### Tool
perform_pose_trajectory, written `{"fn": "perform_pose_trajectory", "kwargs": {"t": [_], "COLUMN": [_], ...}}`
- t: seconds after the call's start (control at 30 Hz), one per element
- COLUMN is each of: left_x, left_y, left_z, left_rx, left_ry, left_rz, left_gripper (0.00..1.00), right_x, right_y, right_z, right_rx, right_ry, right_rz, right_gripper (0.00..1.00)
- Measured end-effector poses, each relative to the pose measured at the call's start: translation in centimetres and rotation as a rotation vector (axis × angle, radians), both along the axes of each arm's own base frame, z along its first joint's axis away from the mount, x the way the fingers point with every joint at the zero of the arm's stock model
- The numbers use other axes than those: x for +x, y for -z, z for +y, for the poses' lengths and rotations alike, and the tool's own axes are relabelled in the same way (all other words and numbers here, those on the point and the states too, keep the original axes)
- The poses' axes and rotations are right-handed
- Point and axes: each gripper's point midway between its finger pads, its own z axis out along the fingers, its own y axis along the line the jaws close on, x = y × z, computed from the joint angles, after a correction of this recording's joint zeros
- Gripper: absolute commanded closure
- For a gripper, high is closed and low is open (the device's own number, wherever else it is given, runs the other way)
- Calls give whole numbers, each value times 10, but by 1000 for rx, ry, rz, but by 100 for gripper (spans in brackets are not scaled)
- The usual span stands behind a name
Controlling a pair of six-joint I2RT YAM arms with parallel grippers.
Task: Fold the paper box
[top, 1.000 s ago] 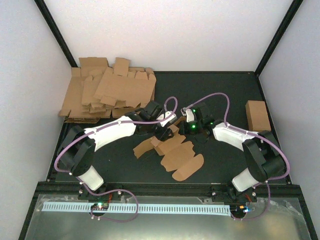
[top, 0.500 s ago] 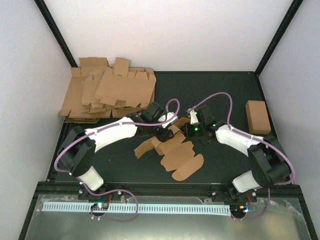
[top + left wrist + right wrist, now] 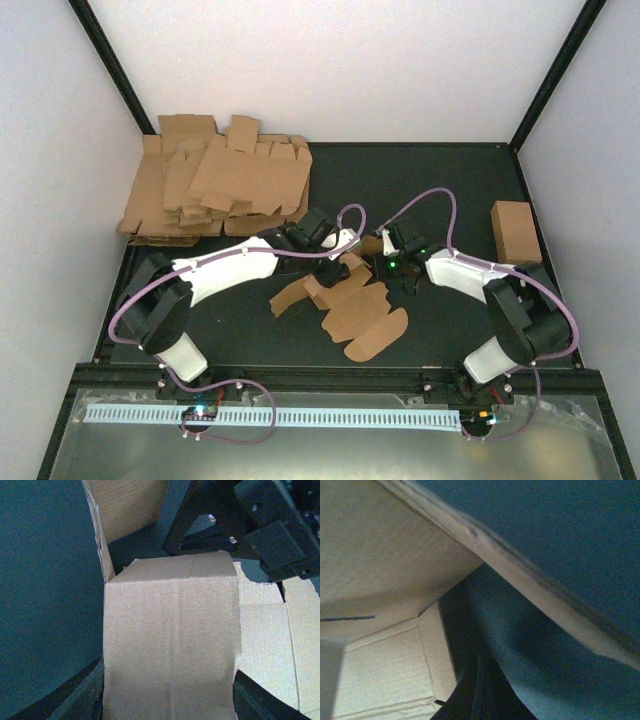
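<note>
The paper box (image 3: pixel 355 305) is a brown die-cut blank lying mid-mat, its far flaps lifted. My left gripper (image 3: pixel 335 256) is at its far left end. In the left wrist view one creased panel (image 3: pixel 170 645) fills the space between my two fingers (image 3: pixel 82 695), which stand wide apart at its edges, and a flap (image 3: pixel 125 515) stands upright beyond it. My right gripper (image 3: pixel 388 262) is at the far right end and shows black in the left wrist view (image 3: pixel 270 525). In its own view the fingers (image 3: pixel 480 692) are together under a raised flap (image 3: pixel 380 545), holding nothing.
A thick heap of flat brown blanks (image 3: pixel 220 185) lies at the back left. A smooth brown cardboard brick (image 3: pixel 515 232) stands at the right edge of the mat. White walls close in the back and sides.
The right gripper has shifted slightly to the right and a little towards the near side; the left one has hardly moved. The blank's near flaps have not moved.
</note>
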Motion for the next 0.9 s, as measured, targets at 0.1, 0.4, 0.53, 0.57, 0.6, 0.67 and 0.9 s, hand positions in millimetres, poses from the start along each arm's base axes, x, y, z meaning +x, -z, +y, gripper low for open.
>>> {"fn": "perform_pose_trajectory", "kwargs": {"t": [0.1,0.4,0.53,0.57,0.6,0.67,0.9], "left_x": [0,1,1,1,1,1,0], "left_y": [0,1,1,1,1,1,2], "left_z": [-1,-1,-1,-1,-1,-1,-2], "left_rx": [10,25,25,25,25,25,25], "left_ry": [10,19,19,19,19,20,23], "left_rz": [-12,-26,-27,-27,-27,-27,-27], "left_gripper": [44,44,44,44,44,44,44], "right_x": [0,-3,-8,-9,-11,-13,-18], "right_y": [8,17,9,8,7,5,2], "right_z": [-3,11,22,24,26,31,45], "right_rx": [-33,10,68,82,94,122,209], "right_ry": [-11,-73,-119,-130,-141,-158,-203], "right_rz": [12,56,56,57,60,65,80], "right_gripper": [98,98,98,98,98,98,98]}}
